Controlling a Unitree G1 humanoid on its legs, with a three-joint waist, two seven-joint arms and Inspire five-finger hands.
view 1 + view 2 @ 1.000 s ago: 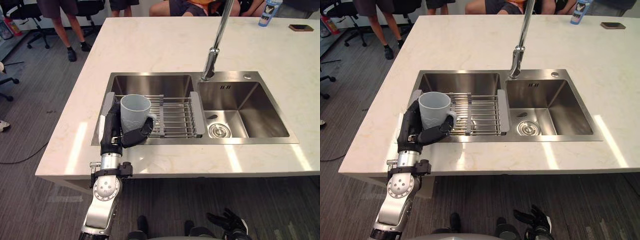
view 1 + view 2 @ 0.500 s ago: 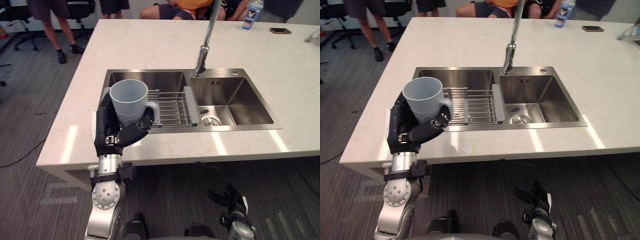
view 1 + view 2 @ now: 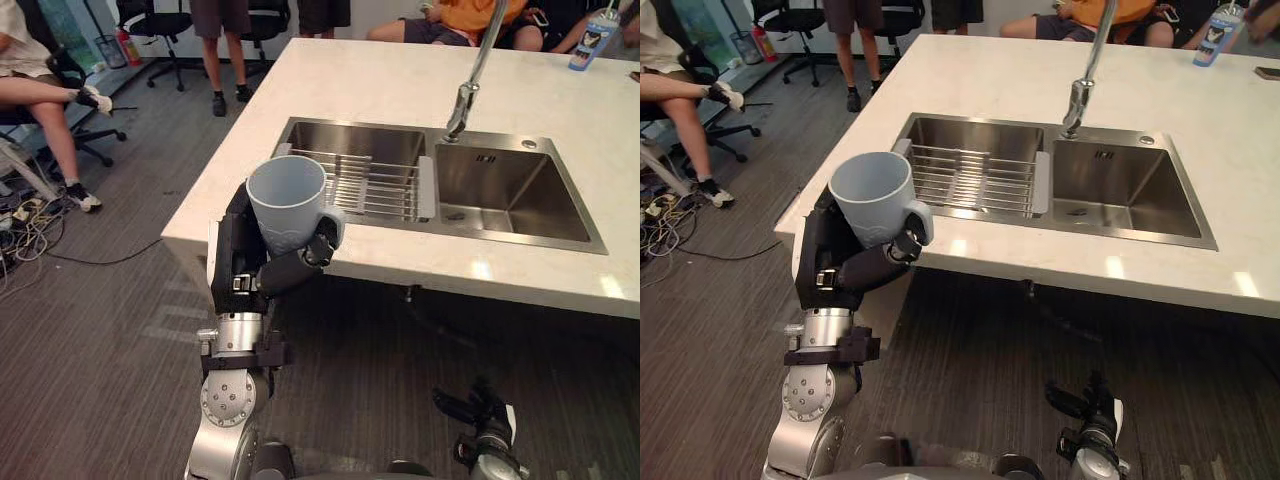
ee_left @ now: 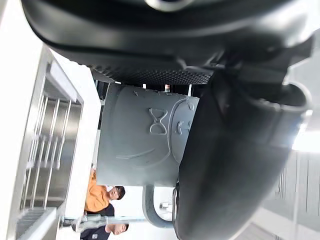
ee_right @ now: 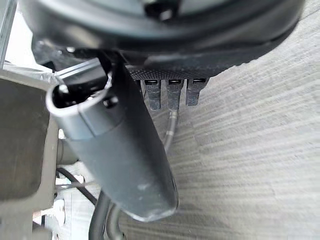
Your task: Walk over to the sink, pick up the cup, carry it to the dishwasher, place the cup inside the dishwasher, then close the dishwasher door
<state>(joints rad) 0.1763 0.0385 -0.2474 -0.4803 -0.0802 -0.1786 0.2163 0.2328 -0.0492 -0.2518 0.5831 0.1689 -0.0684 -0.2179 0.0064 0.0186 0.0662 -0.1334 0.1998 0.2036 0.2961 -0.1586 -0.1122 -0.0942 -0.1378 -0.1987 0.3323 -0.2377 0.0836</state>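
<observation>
Cup (image 3: 287,200) slips are the main worry here. The left robot hand (image 3: 245,270) is curled round the pale blue cup, with the thumb across its front near the handle. It holds the cup upright in the air, just off the edge of the worktop (image 3: 400,90) and away from the sink (image 3: 505,195). Under the cup is just the floor (image 3: 100,330). If the fingers loosen, or a step shakes the arm, the cup could drop and break. It is also close to the worktop edge, so a turn that way could bang it there. A person (image 3: 30,70) sits nearby, so a wide swing could come too close. The right robot hand (image 3: 478,420) hangs low with loose fingers and holds nothing.
</observation>
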